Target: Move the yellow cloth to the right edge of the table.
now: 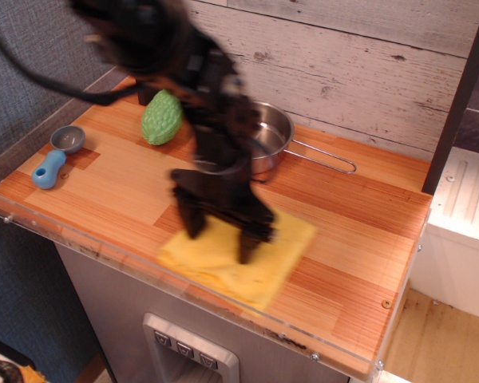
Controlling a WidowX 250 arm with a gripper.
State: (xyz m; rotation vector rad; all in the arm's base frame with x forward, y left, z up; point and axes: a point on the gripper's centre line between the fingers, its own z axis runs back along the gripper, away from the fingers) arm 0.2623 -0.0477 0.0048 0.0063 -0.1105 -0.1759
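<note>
The yellow cloth [286,243] lies flat near the front edge of the table [367,223], about at its middle, a little motion-blurred. My gripper [222,233] stands over the cloth's left half, pointing down. Its two black fingers [251,243] are spread apart and their tips rest on the fabric. The arm is blurred and hides part of the cloth and part of the steel pan.
A steel pan [276,128] with a long wire handle [327,161] stands at the back. A green bumpy sponge [161,117] lies to its left. A blue-handled scoop [49,166] lies at the far left. A clear acrylic rim [335,343] runs along the front.
</note>
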